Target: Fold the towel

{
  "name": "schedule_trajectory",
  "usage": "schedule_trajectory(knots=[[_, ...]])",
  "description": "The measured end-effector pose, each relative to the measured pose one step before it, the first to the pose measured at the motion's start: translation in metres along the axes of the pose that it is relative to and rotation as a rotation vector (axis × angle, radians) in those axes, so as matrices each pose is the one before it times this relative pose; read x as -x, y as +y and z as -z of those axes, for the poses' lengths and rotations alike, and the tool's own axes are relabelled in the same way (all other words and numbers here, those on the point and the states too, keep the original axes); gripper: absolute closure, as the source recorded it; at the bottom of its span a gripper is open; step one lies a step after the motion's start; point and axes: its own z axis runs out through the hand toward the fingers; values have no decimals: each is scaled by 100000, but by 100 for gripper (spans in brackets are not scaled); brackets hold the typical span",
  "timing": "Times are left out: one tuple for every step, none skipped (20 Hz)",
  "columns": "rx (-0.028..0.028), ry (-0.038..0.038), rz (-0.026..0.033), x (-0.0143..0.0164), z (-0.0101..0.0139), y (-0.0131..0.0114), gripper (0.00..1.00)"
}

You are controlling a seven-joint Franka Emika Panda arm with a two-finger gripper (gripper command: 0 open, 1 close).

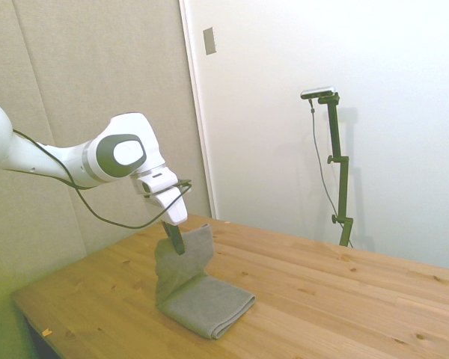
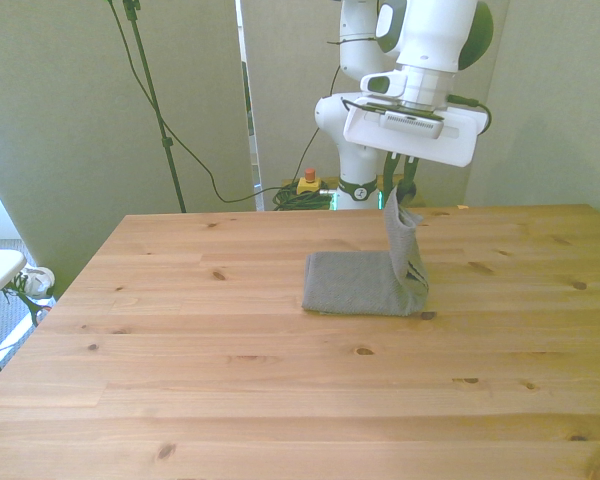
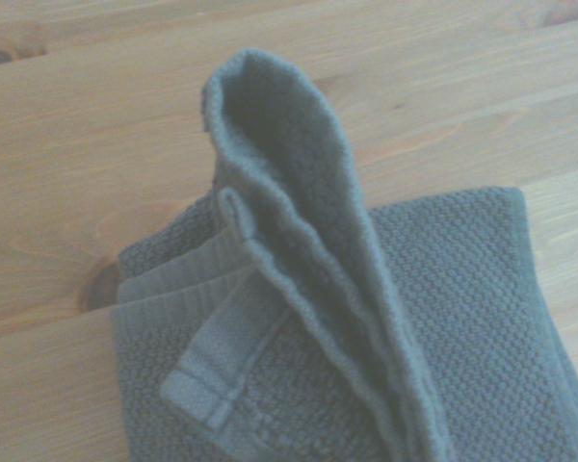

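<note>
The grey towel lies partly flat on the wooden table, with one end lifted upright. My gripper is shut on that raised end, holding it above the flat part. In the front view the lifted flap stands at the towel's right end, and the flat part stretches toward the front view's left. The wrist view shows the pinched fold of the towel rising toward the camera, with the flat layers and a hem below it.
The wooden table spreads wide around the towel on all sides. A white wall and a beige panel stand behind it in the side view. Cables hang behind the table's far edge in the front view.
</note>
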Motion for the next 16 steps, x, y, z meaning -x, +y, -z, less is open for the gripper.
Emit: schedule_trajectory(knots=[[200,-628,-994,-723,-537,447,0],[359,-347,-1344,-778,-467,498,0],[233,-229,-1487,-907,-386,523,0],[198,-195,-1396,-862,-235,454,0],[132,-276,-1133,-820,-143,418,0],[-20,-441,-906,-688,-87,365,0],[-117,-378,-780,-443,-20,246,0],[-174,-380,-493,-239,13,140,0],[-82,-75,-223,-90,25,55,0],[-59,16,-28,-12,30,5,0],[-60,28,16,7,32,-6,0],[-62,28,-11,-9,33,-4,0],[-55,26,-8,-9,29,-7,0],[-45,22,79,16,24,-10,0],[-107,24,267,71,57,-26,0],[-337,-198,694,125,127,-25,0]])
